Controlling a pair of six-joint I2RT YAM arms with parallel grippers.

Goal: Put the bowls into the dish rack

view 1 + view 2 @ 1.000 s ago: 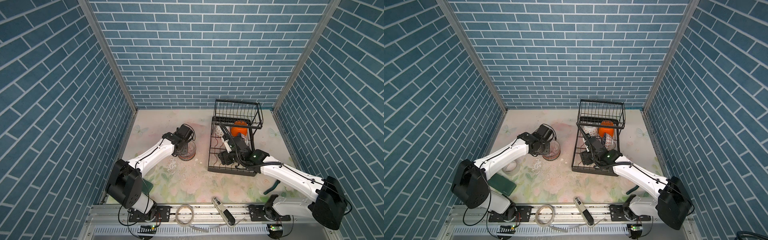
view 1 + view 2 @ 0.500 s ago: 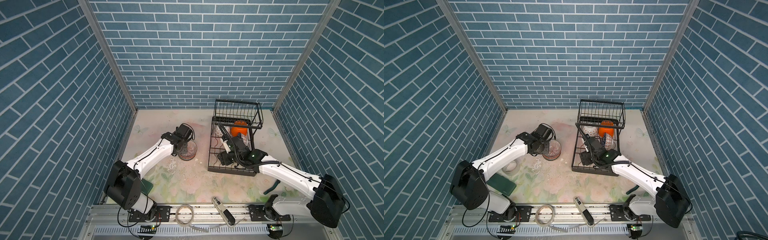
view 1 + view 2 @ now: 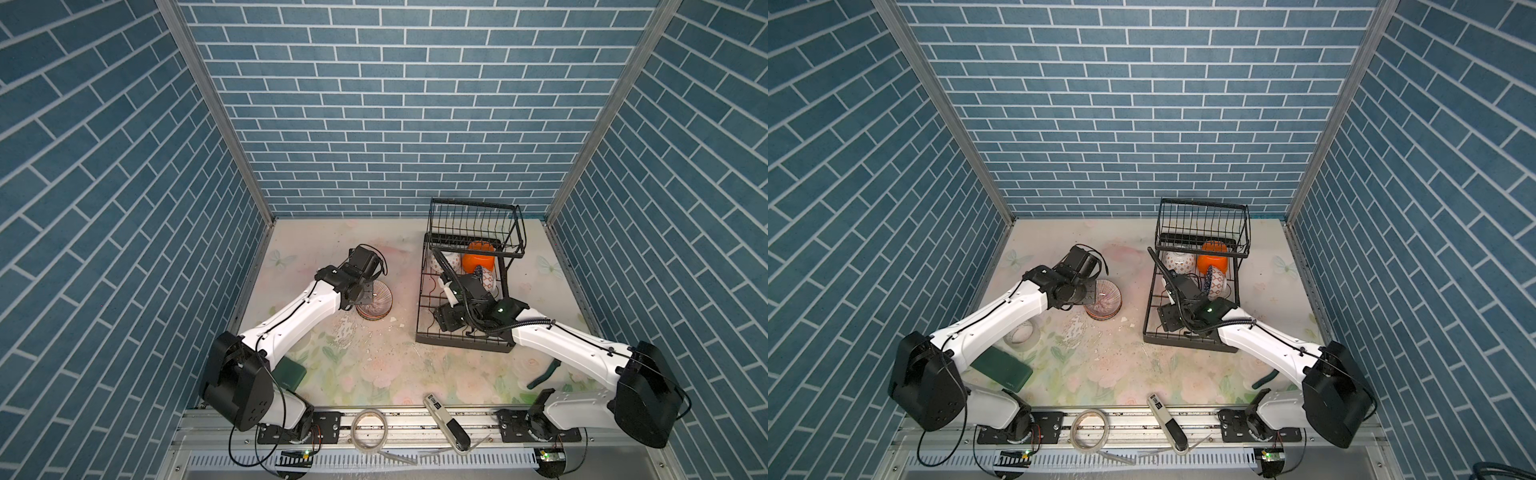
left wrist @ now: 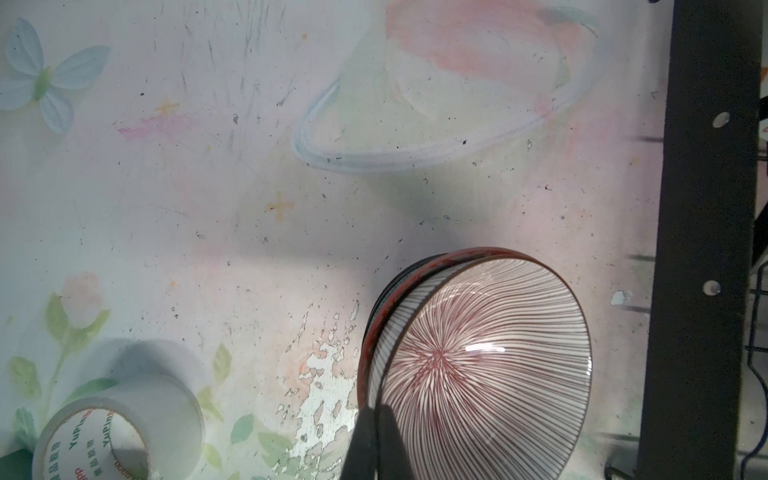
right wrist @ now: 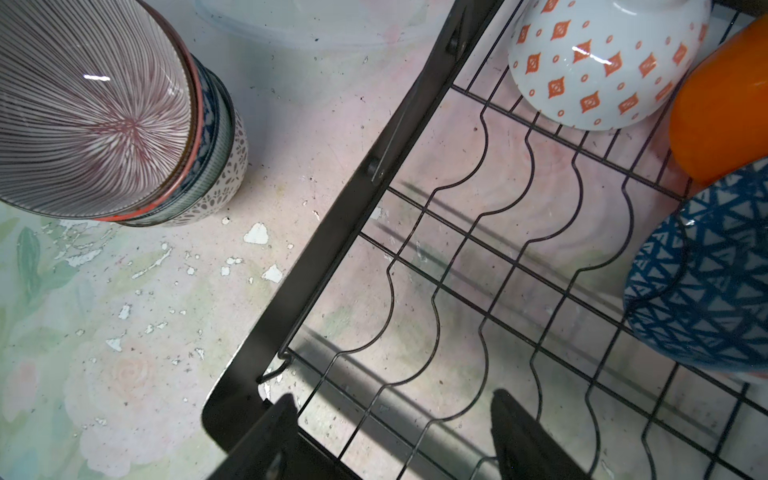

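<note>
A stack of bowls (image 5: 216, 166) stands on the mat left of the dish rack (image 3: 422, 316). Its top bowl, white with red-brown stripes (image 4: 478, 374), is tilted, and my left gripper (image 4: 376, 409) is shut on its rim; in both top views the same bowl (image 3: 376, 301) (image 3: 1104, 300) sits under that wrist. In the rack's lower tier lie a white bowl with orange diamonds (image 5: 598, 70), an orange bowl (image 5: 715, 124) and a blue triangle-patterned bowl (image 5: 706, 282). My right gripper (image 5: 395, 399) hangs open over the rack's curved slot wires, with nothing between its fingers.
A tape roll (image 4: 116, 424) lies on the mat near the left arm, with a dark green flat box (image 3: 1003, 370) closer to the front. On the front rail are a tape ring (image 3: 370, 428) and a black-handled tool (image 3: 446, 422). A green-handled tool (image 3: 544, 374) lies under the right arm.
My left gripper has closed on the striped bowl's rim at the stack. The right arm has hardly moved over the rack.
</note>
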